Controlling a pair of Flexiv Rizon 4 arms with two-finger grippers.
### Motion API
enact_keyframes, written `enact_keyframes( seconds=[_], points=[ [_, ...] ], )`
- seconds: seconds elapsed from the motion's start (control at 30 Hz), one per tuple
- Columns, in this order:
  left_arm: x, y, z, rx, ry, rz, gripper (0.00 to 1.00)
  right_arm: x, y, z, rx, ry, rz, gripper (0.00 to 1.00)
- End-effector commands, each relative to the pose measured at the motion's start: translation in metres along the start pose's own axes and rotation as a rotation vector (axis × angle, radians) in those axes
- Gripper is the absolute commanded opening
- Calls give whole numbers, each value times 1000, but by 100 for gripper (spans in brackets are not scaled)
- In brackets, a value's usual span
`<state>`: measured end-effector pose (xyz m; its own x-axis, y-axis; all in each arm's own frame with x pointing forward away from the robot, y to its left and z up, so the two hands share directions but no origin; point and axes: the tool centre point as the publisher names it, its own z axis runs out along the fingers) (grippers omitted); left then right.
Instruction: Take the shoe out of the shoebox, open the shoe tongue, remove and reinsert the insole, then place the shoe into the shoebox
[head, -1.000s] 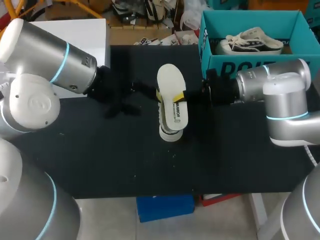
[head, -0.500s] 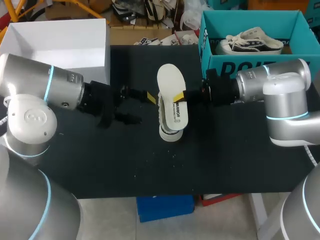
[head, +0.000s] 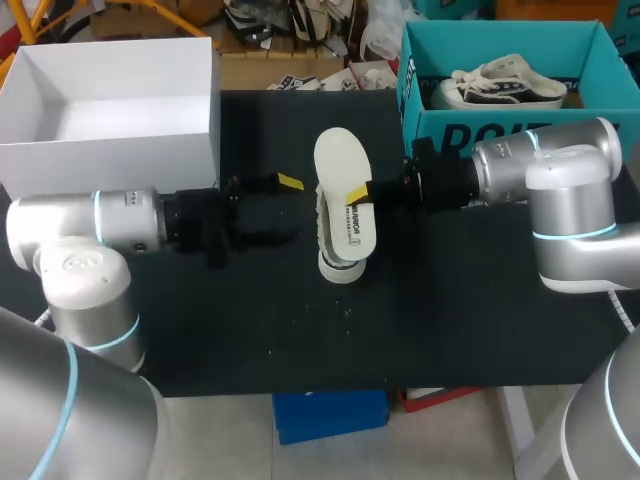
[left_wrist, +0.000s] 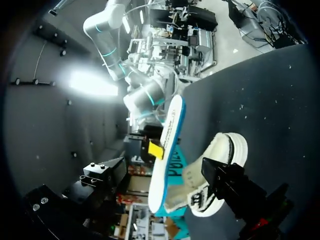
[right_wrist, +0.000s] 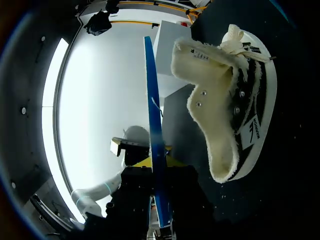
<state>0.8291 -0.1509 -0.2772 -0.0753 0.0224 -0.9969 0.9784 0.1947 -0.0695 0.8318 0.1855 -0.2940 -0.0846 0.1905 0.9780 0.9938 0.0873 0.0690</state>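
**Black cloth-covered table (head: 300, 340), both arms low over it, read from the near edge outward.**

Nearest, the left arm comes in from the left; the left gripper (head: 283, 208) hangs just beside the shoe, spread and empty, touching nothing.

At centre, the cream canvas shoe with dark stripes (head: 350, 238) stands upright on the table, out of any box; its fleecy collar gapes, though how the tongue lies cannot be made out.

Just beside and above it is the white foam insole with a blue underside (head: 342, 158), held about level and lifted out of the shoe; whether it touches the shoe cannot be told.

The right gripper (head: 362, 192), reaching in from the right, is clenched on the insole at about mid-length, one yellow tip on each face; the right wrist view shows the insole edge-on between those tips, with the shoe ahead and to one side.

Farthest, the open white cardboard shoebox (head: 110, 160) stands at the far left with nothing visible inside; the teal cardboard box (head: 460, 125) stands at the far right and holds a second laced shoe (head: 500, 85).

Progress, as judged: the shoe is unboxed and the insole removed, so roughly the first half looks done; the insole has yet to be slid back in, and the shoe has yet to be returned to the shoebox.
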Motion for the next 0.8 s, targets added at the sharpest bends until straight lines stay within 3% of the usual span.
enact_keyframes(
  seconds=[0.03,0.2,0.3,0.5,0.6,0.73,0.8],
  points=[
    [2,12,23,1,-152,24,100,0,1,1,1,-2,1,0],
    [-1,25,42,4,-136,50,95,0,1,1,1,-2,1,0],
    [-1,32,50,5,-115,69,76,0,1,1,1,-2,1,0],
    [-1,38,62,26,-90,87,71,0,1,1,1,-2,1,0],
    [-2,39,66,35,-82,97,61,0,1,1,1,-2,1,0],
    [-2,39,69,39,-77,101,38,0,1,1,1,-2,1,0],
    [-1,38,71,45,-73,100,36,0,1,1,1,-2,1,0]
  ],
)
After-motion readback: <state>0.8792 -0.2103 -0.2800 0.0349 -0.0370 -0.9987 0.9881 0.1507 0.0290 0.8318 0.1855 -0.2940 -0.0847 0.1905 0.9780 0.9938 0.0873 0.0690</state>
